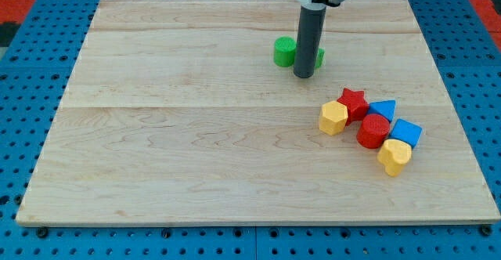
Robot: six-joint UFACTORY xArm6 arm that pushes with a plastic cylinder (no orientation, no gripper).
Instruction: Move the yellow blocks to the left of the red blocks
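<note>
tip (304,75) of smooth dark rod is just in front of green blocks (285,52) on grained wooden board (196,135).

You had a pale wooden counter (196,142) before you, its planks running across the view. It lay on a blue perforated base (23,72) that showed on every side. Red patches (16,1) sat at the view's top corners beyond that base.

Near the counter's top edge, a little right of centre, you could see a green block (283,52), rounded in shape. Just to its right was a second green block (320,55), mostly hidden, its shape unclear.

Toward the view's right, two blue blocks lay close together: a blue wedge-like block (383,109), and below and to its right a blue squarish block (407,131).
</note>
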